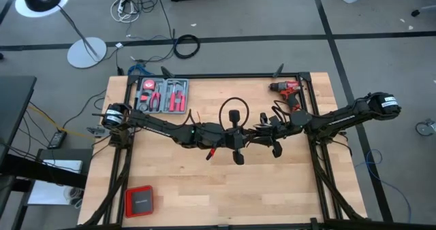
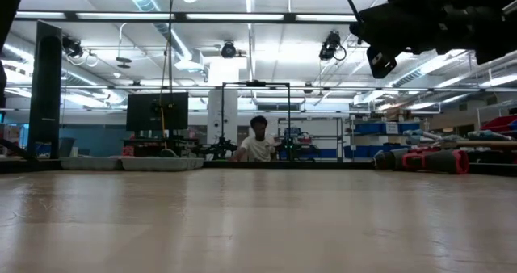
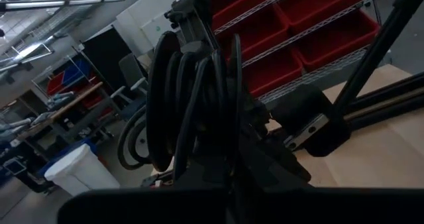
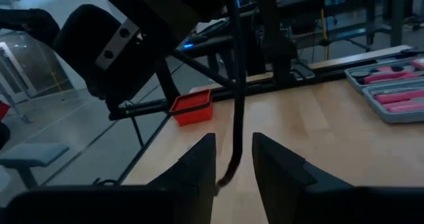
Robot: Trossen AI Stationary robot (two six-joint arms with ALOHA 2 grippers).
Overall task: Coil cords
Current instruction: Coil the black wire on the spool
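Note:
The thin black cord point(image 3: 192, 98) is wound into several loops and is lifted above the middle of the table. In the high view it shows as a dark bundle. My left gripper point(image 1: 235, 140) reaches level from the table's left and is shut on the loops. My right gripper point(image 4: 233, 139) comes in level from the right and is open. A loose strand of the cord point(image 4: 237, 85) hangs between its two fingers, with its free end point(image 4: 225, 177) close to one finger. I cannot tell whether the fingers touch it. My left gripper pinches several loops of the cord point(image 3: 199, 138) together between its two fingers, coming in level from the table's left. The coil stands upright in the hold, clear of the table. The gripper's own body hides the exact place of contact.
A red drill point(image 1: 289, 90) lies at the far right of the table. An open tool case point(image 1: 161, 95) lies at the far left and a red-and-black box point(image 1: 139, 201) at the near left. A thicker cable ring point(image 1: 186, 46) lies on the floor beyond. Bare wood point(image 1: 225, 189) spans the near half.

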